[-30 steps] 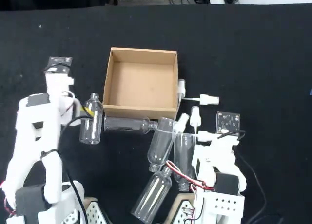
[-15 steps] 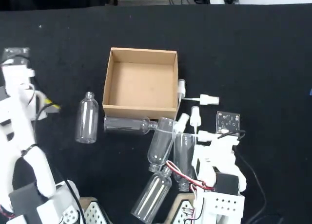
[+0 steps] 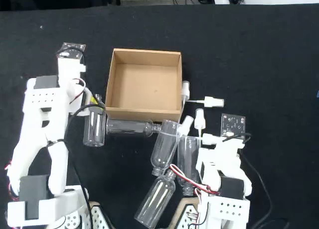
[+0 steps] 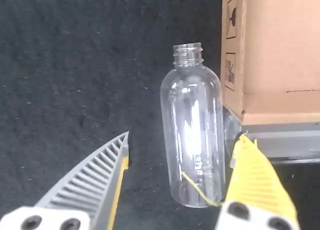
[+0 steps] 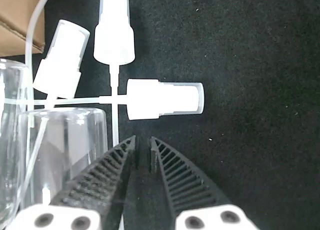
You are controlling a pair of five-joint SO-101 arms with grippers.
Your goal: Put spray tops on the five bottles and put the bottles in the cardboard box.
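Left claw (image 4: 184, 139): fingers spread wide, one on either side of a clear bottle (image 4: 192, 125).
Bottle: capless, lying on the desk (image 3: 259, 50) just beside the cardboard box (image 3: 144, 55).
Right claw (image 5: 142, 141): fingers together, holding nothing; a spray top (image 5: 165, 99) lies just ahead of its tips.

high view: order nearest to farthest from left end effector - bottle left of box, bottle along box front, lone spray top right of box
1. left bottle, beside the box, straddled by the left end effector
2. front bottle, along the box's front
3. lone spray top, right of the box
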